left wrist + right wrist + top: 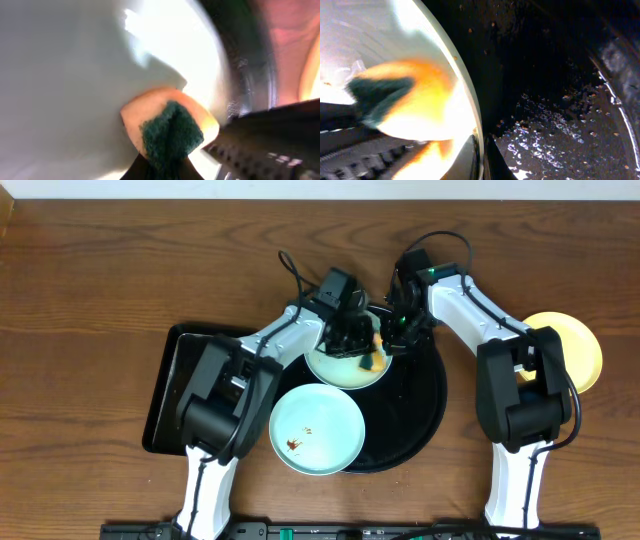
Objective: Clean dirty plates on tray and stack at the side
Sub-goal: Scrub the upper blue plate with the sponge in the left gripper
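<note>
A pale turquoise plate (335, 368) lies at the upper left of the round black tray (415, 415). My left gripper (362, 352) is shut on a yellow sponge with a green scrub side (170, 127) and presses it onto this plate (75, 75). My right gripper (392, 338) is shut on the plate's right rim (476, 125), one finger on each side. A second turquoise plate (317, 428) with small brown smears overlaps the tray's lower left edge. A pale yellow plate (575, 350) lies on the table at the far right.
A black rectangular tray (165, 395) sits at the left, partly under my left arm. The round tray's floor (560, 110) is wet and speckled with crumbs. Both arms cross over the tray's upper part.
</note>
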`<state>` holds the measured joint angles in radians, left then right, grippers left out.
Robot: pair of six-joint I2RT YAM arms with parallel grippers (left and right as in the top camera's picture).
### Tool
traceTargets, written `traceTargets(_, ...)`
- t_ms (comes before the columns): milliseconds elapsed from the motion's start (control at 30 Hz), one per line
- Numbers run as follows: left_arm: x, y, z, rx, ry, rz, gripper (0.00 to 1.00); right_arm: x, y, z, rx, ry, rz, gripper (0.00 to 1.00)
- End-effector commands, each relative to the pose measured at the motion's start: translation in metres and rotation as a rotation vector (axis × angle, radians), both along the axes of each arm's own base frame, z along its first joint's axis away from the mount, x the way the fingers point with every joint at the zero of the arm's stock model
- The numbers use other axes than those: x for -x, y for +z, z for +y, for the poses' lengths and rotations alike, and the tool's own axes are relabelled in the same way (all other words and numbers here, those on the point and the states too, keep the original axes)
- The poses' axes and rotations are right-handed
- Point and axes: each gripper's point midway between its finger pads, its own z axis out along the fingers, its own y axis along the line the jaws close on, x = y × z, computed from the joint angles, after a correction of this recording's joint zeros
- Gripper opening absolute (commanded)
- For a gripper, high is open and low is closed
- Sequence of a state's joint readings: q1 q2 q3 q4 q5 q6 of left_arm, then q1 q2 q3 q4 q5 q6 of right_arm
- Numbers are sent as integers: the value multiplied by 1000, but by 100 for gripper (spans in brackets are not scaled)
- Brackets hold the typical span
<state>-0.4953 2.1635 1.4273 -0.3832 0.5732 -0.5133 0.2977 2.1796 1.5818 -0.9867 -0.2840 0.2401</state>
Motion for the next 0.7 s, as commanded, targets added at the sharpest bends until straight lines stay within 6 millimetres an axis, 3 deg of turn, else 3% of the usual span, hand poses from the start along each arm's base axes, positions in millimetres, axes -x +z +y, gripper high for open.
traceTargets(0,18,-69,89,-380,69,89,7,10,-23,-30,102,7,52,1)
traceTargets(200,23,-71,152,-623,93,109,8,10,-23,-30,102,7,52,1)
traceTargets(467,8,-66,189,-820,106,20,7,10,-23,-30,102,11,52,2)
traceTargets(667,-9,-45,214,-987,124,-50,7,10,-23,-30,102,11,53,2)
